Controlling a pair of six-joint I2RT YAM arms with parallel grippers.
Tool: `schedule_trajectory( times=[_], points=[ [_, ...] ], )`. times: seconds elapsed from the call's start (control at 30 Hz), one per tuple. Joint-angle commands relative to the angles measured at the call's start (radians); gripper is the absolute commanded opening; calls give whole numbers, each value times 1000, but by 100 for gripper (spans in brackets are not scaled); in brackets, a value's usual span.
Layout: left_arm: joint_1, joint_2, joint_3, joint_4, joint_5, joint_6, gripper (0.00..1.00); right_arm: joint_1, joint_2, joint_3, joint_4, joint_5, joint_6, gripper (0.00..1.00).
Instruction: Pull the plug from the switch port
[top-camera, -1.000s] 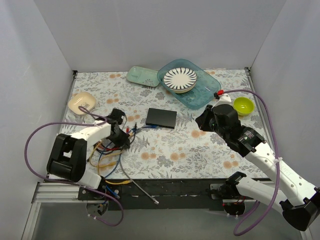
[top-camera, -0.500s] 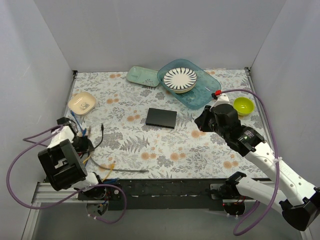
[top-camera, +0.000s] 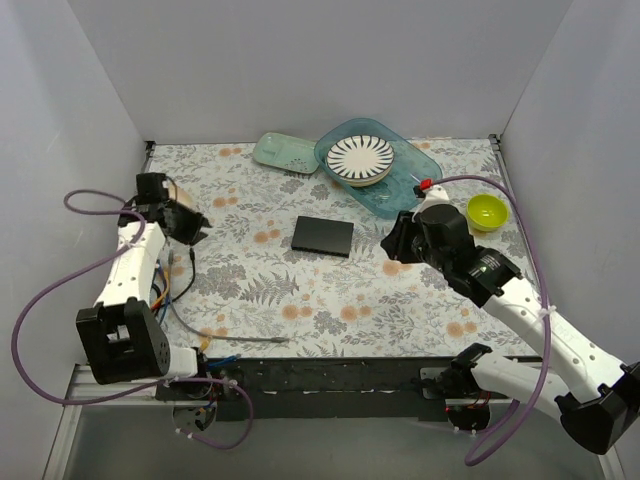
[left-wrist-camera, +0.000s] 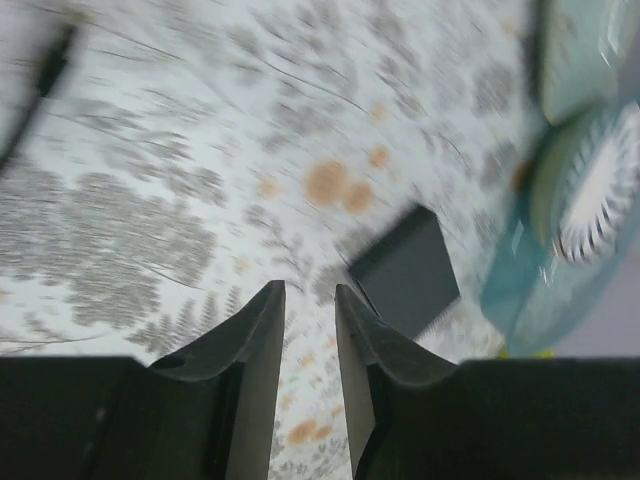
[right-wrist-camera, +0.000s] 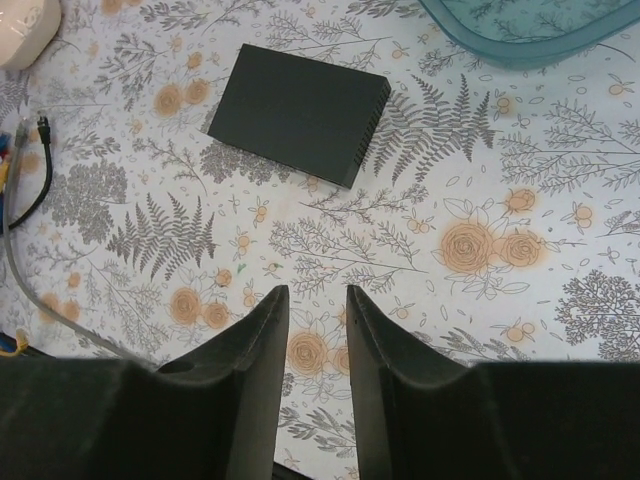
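Though nr tray (top-camera: 408, 186), switch (top-camera: 323, 236) apart

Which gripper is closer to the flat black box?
Right. The right gripper is just to the right of the switch, with a short gap between them. The left gripper is much farther off on the switch's left side.

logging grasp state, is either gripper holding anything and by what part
Nothing is held: the left gripper and right gripper each show only tablecloth between their fingers.
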Motion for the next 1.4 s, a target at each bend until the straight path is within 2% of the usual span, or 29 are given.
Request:
schedule_trajectory(
  times=[0.0,0.03,0.07,0.1,0.2,0.23,0.27,0.3,0.33,0.43,0.53,0.7,0.93,1.17,1.37],
  points=[
    [-267,-92,51,70,45,-5,28,-5,47,41,57,-48,6,39],
    [-311,-107,37,108,54,-21,30,-5,63,43,56,-53,10,39],
    [-355,-106,2,153,75,-38,35,-5,79,43,56,-54,15,38],
    [-436,-97,-15,240,89,-61,36,-6,121,44,59,-62,16,38],
    [-539,44,-26,296,117,-84,36,-9,226,69,38,-58,18,32],
    [-549,87,-21,299,114,-95,33,-14,253,87,18,-56,22,23],
    [-552,157,-23,297,117,-105,28,-18,277,95,13,-56,26,19],
    [-552,179,-20,299,98,-113,13,-34,317,96,13,-71,29,14],
    [-551,196,-18,293,74,-122,12,-44,334,92,22,-80,35,8],
    [-532,218,-27,317,-1,-135,14,-100,380,61,71,-129,68,1],
    [-495,282,6,345,-29,-136,13,-161,420,14,148,-185,111,1],
    [-454,439,106,345,-31,-98,1,-190,570,41,231,-220,84,1],
    [-445,650,170,388,172,-70,0,-187,828,173,240,-337,134,1],
    [-449,666,80,560,322,-112,0,-189,958,280,274,-331,210,1],
    [-491,623,37,563,359,-79,0,-181,1021,297,315,-341,231,1]
  ],
)
